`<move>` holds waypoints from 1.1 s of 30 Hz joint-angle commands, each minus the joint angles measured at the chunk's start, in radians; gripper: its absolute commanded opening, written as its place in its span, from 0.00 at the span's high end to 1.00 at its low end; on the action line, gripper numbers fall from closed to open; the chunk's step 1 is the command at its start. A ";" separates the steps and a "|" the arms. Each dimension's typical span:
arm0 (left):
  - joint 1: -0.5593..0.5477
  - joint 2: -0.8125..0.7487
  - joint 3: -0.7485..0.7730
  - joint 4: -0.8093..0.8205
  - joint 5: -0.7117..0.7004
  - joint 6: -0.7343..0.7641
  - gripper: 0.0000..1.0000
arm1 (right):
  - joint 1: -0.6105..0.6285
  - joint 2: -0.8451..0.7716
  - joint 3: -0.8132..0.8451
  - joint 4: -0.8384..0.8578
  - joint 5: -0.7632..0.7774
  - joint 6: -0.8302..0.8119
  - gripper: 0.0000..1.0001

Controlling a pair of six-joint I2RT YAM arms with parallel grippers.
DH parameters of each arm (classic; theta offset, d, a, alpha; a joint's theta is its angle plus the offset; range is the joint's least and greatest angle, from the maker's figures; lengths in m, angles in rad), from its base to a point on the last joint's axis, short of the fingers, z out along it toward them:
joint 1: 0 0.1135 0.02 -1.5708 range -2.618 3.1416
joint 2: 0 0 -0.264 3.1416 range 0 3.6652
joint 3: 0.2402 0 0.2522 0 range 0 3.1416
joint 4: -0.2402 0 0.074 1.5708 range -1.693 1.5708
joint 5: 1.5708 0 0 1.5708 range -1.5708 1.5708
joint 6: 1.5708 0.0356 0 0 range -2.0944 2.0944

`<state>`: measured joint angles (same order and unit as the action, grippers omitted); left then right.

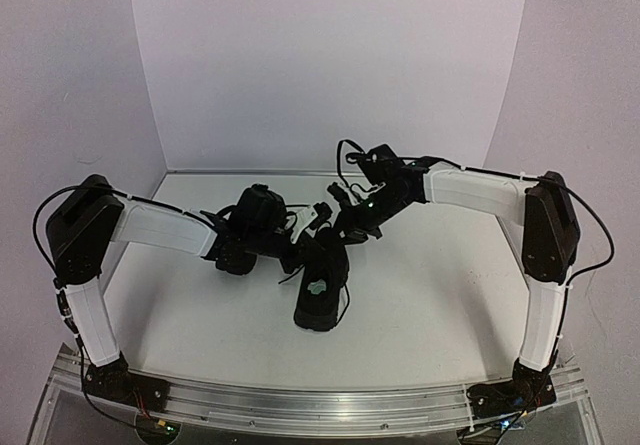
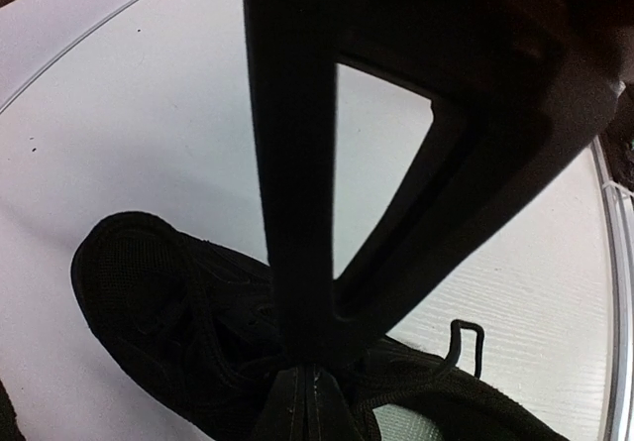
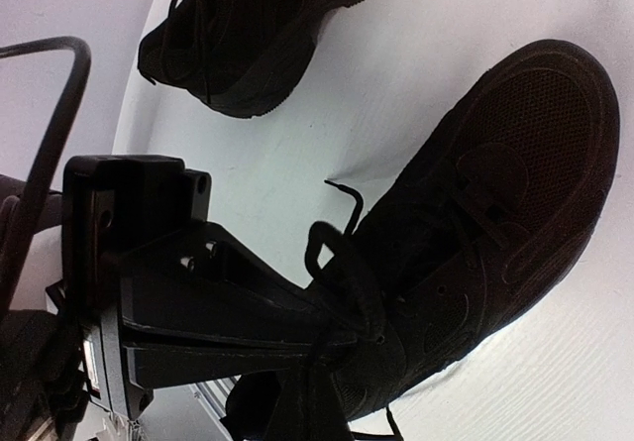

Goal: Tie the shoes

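The left tool [image 2: 310, 372] is clenched, its fingertips pressed together with no gap, right down on the laced throat of a black shoe [image 1: 320, 295]. The right tool [image 3: 332, 340] is clenched as well, its tips meeting among the laces of that same shoe from the other side. Everything there is black on black, so I cannot tell whether either tool has a lace pinched between its tips or only rests on the upper.

That shoe lies near the middle of the desk [image 1: 430, 295], a little nearer the near edge than the far one. Its heel end points toward the near edge, and a pale patch [image 1: 318, 287] shows inside the opening. Both arms lean in over its front part. In the right wrist view a thin lace [image 3: 354, 203] curls up free off the throat, just beside the tool.

The second shoe [image 3: 248, 45] lies apart from the first, with a strip of bare desk between them. It sits toward the left edge, and from above it is hard to separate from the left arm over it.
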<state>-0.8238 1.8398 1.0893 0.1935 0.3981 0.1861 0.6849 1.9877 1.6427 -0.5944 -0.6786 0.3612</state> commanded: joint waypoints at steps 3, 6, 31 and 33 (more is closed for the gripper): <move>0.000 0.021 0.001 0.116 0.014 -0.119 1.00 | 0.001 -0.041 -0.022 0.036 -0.067 0.001 1.00; 0.000 0.027 -0.012 0.166 0.024 -0.159 1.00 | 0.006 -0.036 -0.029 0.043 -0.085 0.005 1.00; 0.035 0.065 -0.121 0.380 0.136 -0.237 1.00 | -0.093 -0.142 -0.120 0.107 -0.122 0.077 0.67; 0.035 0.067 -0.118 0.376 0.137 -0.231 1.00 | -0.094 -0.132 -0.139 0.107 -0.107 0.086 0.68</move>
<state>-0.7910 1.8950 0.9665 0.5411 0.5053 -0.0559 0.6038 1.8913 1.5349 -0.5106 -0.7906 0.4301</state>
